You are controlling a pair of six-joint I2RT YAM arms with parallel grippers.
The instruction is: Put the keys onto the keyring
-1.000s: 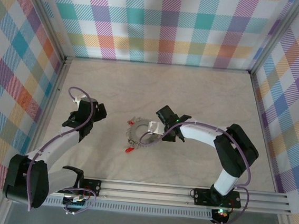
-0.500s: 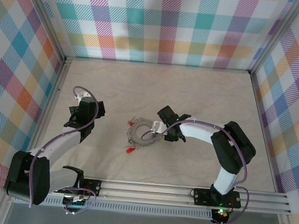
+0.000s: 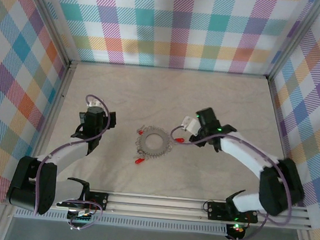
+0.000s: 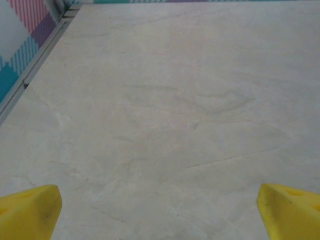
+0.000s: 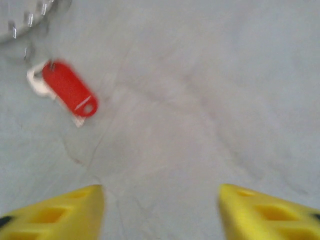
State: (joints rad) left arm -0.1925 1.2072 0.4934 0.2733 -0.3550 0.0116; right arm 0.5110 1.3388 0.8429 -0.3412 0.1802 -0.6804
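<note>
The keyring [image 3: 153, 144], a toothed silvery ring, lies flat mid-table. One red key [image 3: 140, 132] lies at its upper left and another [image 3: 139, 161] below its left side. In the right wrist view a red key [image 5: 68, 90] lies on the table just below the keyring's edge [image 5: 22, 22]. My right gripper [image 5: 160, 205] is open with nothing between its yellow fingertips; it sits right of the ring [image 3: 192, 129], apart from it. My left gripper [image 4: 157, 210] is wide open over bare table, left of the ring [image 3: 94, 118].
Checkered walls enclose the table on three sides; a metal rail [image 3: 197, 207] runs along the near edge. The left wall's base strip [image 4: 30, 70] shows at the left wrist view's upper left.
My right gripper has opened and drawn back to the right, away from the keyring, leaving a red key by the ring. My left gripper has hardly moved.
</note>
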